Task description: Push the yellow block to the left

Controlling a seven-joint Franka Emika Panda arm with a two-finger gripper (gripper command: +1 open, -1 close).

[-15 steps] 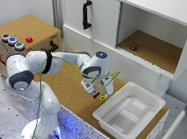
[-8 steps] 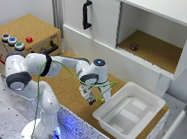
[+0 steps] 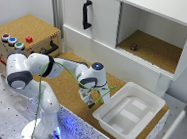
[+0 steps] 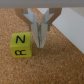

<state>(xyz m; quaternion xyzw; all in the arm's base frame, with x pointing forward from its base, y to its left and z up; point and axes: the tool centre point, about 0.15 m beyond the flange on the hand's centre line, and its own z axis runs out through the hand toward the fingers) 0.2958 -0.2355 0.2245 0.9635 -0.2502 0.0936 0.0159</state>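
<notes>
Cork surface; yellow block point(image 4: 20, 44), letters N, R, beside narrow jaws point(image 4: 39, 42).

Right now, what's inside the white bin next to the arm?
The white bin looks empty: only its own bare moulded bottom shows. The corner nearest the gripper is hidden behind the bin's wall, so that part is unconfirmed. The yellow block sits outside, on the cork surface.
</notes>
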